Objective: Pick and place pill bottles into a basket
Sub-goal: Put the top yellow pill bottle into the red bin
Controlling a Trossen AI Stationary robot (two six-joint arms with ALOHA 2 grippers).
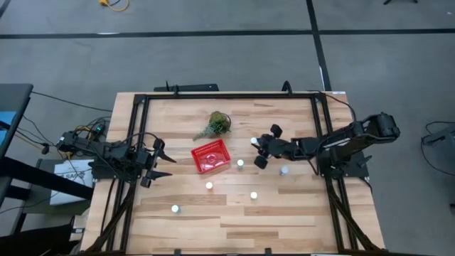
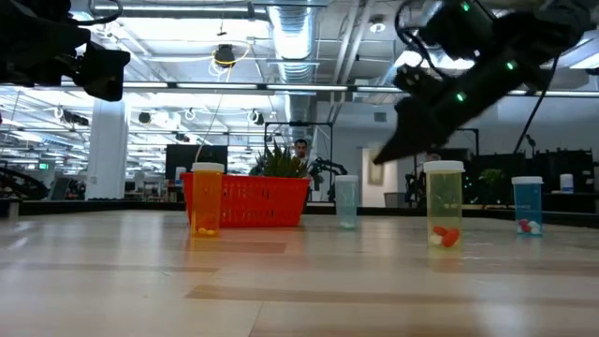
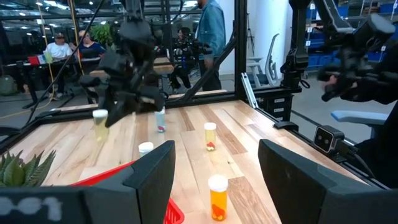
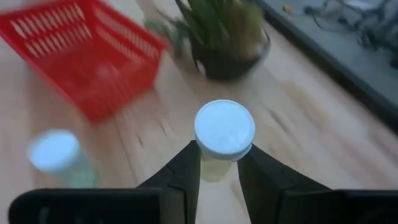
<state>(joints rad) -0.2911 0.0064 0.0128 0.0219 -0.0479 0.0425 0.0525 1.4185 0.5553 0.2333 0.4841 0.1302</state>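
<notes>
The red mesh basket (image 1: 210, 156) sits at mid-table and also shows in the right wrist view (image 4: 87, 50). My right gripper (image 1: 256, 146) is to the basket's right, shut on a white-capped pill bottle (image 4: 224, 129). Five more pill bottles stand upright on the wood: one just right of the basket (image 1: 240, 163), one under my right arm (image 1: 284, 170), and three nearer the front (image 1: 209, 185), (image 1: 254, 195), (image 1: 175, 209). My left gripper (image 1: 158, 165) is open and empty at the table's left edge. My right gripper pinches the bottle's body just under the white cap (image 4: 214, 167) between its two fingers (image 4: 186, 171). The fingers slant down from the table's right side. The bottle stands upright. I cannot tell whether its base is clear of the table.
A green leafy plant in a dark pot (image 1: 215, 124) stands just behind the basket, close to the held bottle. A black frame (image 1: 227, 94) runs around the table. People stand and sit in the room beyond the table (image 3: 211, 31).
</notes>
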